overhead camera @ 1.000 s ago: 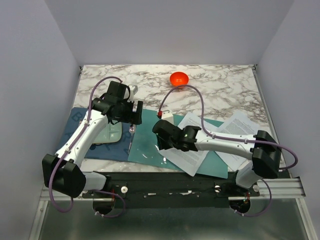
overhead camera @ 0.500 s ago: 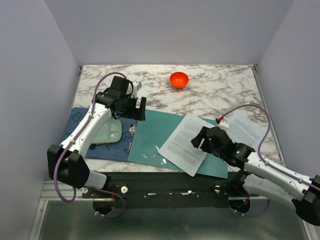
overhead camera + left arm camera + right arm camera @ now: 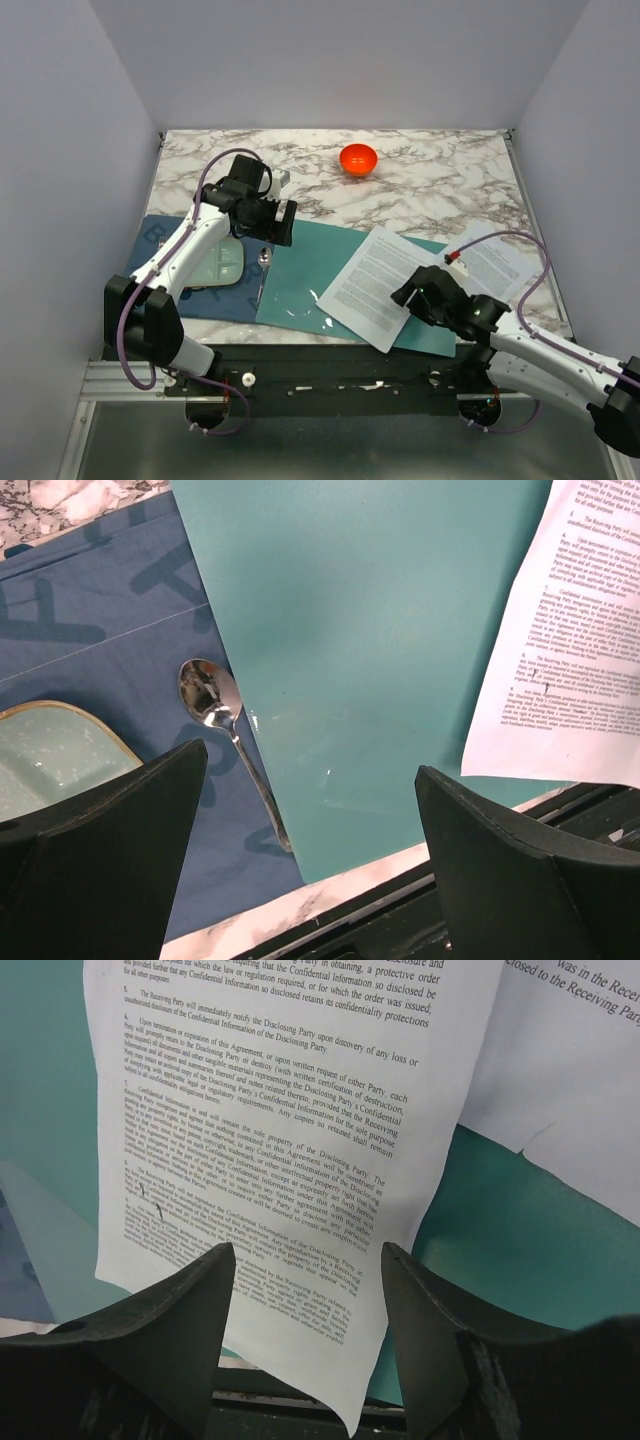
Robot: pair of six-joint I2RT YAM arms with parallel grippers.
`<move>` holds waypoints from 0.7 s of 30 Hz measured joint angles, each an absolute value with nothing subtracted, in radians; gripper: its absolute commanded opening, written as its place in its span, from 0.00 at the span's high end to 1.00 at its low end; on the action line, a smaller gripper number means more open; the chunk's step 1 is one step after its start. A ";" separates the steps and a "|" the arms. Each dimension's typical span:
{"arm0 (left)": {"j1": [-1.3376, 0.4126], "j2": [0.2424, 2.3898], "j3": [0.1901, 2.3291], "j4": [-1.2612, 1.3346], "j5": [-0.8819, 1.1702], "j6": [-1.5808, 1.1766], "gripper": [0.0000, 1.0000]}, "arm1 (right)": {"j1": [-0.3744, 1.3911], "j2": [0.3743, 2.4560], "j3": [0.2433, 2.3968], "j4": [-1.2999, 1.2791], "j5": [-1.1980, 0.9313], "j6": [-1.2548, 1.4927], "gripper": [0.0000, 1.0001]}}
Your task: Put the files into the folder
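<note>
Right gripper (image 3: 404,294) has slid lower right, released; left gripper (image 3: 279,224) gapes empty. Files (image 3: 372,283) look floppy, slippery: pinch the overhanging corner.

The right gripper (image 3: 405,295) overlaps the right edge of the left white printed paper sheet (image 3: 365,285), and the same gripper partly hides a second sheet (image 3: 495,258). The sheets hide much of the thin teal-green folder (image 3: 300,270)'s right half. Their text is unreadable from above.
</note>
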State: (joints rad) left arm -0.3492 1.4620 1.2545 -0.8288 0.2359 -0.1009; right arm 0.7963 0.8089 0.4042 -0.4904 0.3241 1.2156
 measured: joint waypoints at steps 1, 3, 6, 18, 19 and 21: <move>-0.349 1.462 1.251 -0.828 0.236 -0.097 0.01 | 0.796 0.797 0.404 -0.499 0.324 1.223 0.33; -0.349 1.462 1.245 -0.826 0.235 -0.089 0.01 | 0.796 0.787 0.404 -0.512 0.324 1.235 0.34; -0.349 1.462 1.235 -0.821 0.235 -0.075 0.01 | 0.796 0.791 0.404 -0.545 0.325 1.259 0.34; -0.349 1.424 1.201 -0.811 0.218 -0.044 0.01 | 0.796 0.868 0.405 -0.657 0.367 1.346 0.33; -0.349 1.419 1.200 -0.809 0.217 -0.041 0.01 | 0.796 0.866 0.399 -0.637 0.373 1.346 0.34; -0.349 1.410 1.192 -0.808 0.217 -0.039 0.01 | 0.796 0.854 0.379 -0.595 0.380 1.346 0.37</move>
